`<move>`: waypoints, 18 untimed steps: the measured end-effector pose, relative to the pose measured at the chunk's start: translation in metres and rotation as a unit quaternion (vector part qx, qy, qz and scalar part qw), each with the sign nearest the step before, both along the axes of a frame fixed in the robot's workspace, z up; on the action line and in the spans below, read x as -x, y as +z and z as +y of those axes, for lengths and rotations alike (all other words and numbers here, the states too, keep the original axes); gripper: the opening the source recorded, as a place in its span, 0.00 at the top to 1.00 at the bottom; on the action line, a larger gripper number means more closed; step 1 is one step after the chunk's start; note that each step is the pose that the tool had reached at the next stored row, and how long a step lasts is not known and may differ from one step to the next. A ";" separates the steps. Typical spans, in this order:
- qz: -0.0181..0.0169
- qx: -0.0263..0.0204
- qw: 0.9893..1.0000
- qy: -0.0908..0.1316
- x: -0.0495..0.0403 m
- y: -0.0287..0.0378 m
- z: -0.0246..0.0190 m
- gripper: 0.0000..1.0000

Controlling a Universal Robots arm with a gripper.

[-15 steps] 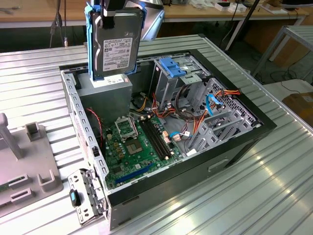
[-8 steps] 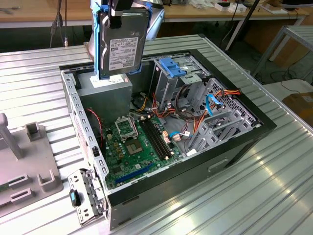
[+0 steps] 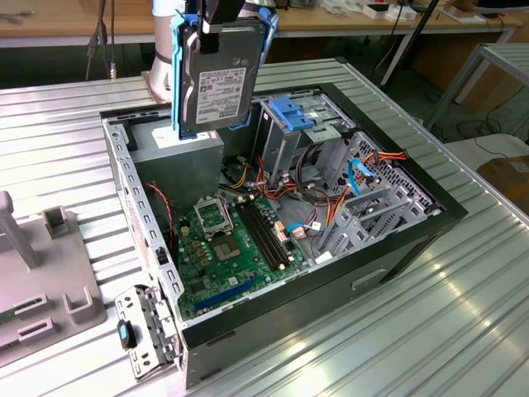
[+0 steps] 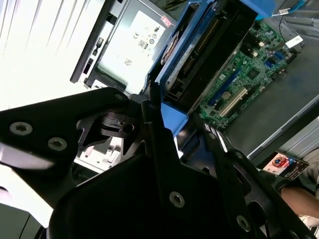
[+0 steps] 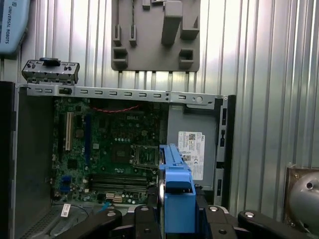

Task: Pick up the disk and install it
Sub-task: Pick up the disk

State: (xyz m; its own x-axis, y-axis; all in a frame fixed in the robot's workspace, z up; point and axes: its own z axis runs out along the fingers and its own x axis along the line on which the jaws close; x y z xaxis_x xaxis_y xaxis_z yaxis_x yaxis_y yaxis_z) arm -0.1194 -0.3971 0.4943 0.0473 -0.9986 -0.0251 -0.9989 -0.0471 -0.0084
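Your gripper [image 3: 216,16] is holding the disk [image 3: 216,83]. It grips the top of the drive, so the disk hangs straight down from it, upright, with the white label facing the exterior view. In the second wrist view, a black finger [image 4: 159,139] sits against each flank of the blue carrier rail, with the drive between them.

Take the open computer case [image 3: 380,273] as your reference. The disk is above it, over the corner that holds the grey power supply [image 3: 178,157]. Whether its lower edge touches that box cannot be told from the exterior view.

The green motherboard [image 3: 227,248] lies on the floor of the case, beside the power supply. The metal drive cage [image 3: 306,124] with its blue tab stands inside the case, along the wall next to the disk's corner. A grey fixture plate [image 3: 41,289] lies on the table just outside the case.
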 end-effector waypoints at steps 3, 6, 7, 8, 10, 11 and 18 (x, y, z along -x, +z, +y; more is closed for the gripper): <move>0.000 0.000 1.000 0.000 0.0000 0.0000 -0.0095 0.63; -0.001 0.000 1.000 0.000 0.0000 0.0000 -0.0148 0.63; -0.001 0.000 1.000 0.000 0.0000 0.0000 -0.0162 0.63; -0.001 0.000 1.000 0.000 0.0000 -0.0001 -0.0183 0.63; -0.001 0.000 1.000 0.000 0.0000 0.0000 -0.0215 0.63; -0.001 0.000 1.000 0.000 0.0000 0.0000 -0.0223 0.63; -0.001 0.000 1.000 0.000 0.0000 0.0000 -0.0329 0.63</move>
